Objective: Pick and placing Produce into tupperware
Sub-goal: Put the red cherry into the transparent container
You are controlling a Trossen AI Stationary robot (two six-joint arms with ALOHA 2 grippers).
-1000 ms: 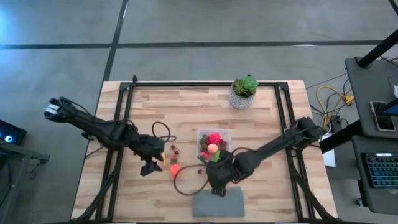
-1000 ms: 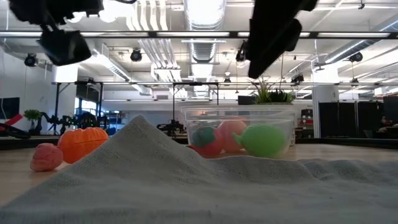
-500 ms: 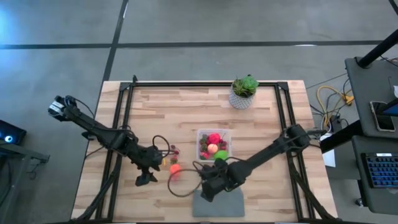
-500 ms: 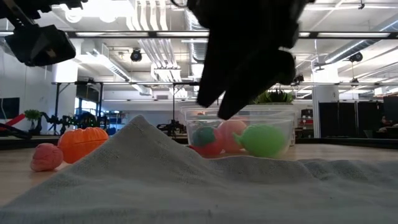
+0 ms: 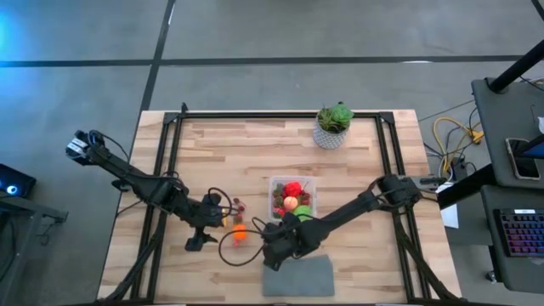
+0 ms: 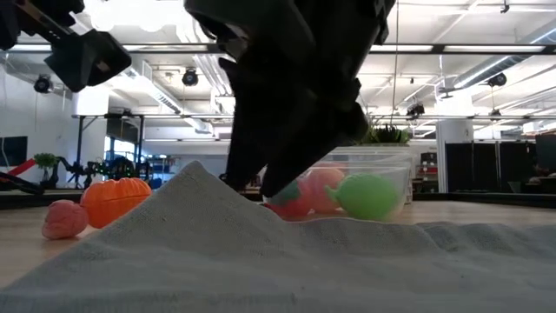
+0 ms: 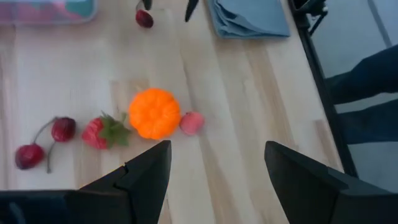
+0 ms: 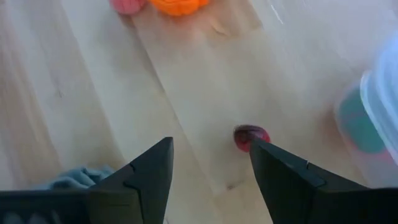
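The clear tub (image 5: 292, 198) stands mid-table and holds red, peach and green produce (image 6: 369, 196). Left of it on the wood lie an orange pumpkin (image 7: 154, 121), a pink piece (image 7: 191, 122), a strawberry (image 7: 99, 132), two cherries (image 7: 43, 143) and one dark red berry (image 8: 250, 137). My right gripper (image 8: 211, 149) is open and low over that berry, which lies close beside one fingertip. My left gripper (image 7: 217, 149) is open and hovers above the table, left of the pumpkin (image 5: 239, 229).
A grey folded cloth (image 5: 297, 276) lies at the near edge, right beside my right gripper (image 5: 270, 255), and fills the foreground of the low view (image 6: 261, 252). A potted plant (image 5: 333, 126) stands near the far edge. Bare wood lies left and right of the tub.
My right gripper has moved from beside the tub toward the table's left and down, and now stands over the loose berry near the cloth. My left gripper has shifted a little toward the near edge. No produce has moved.
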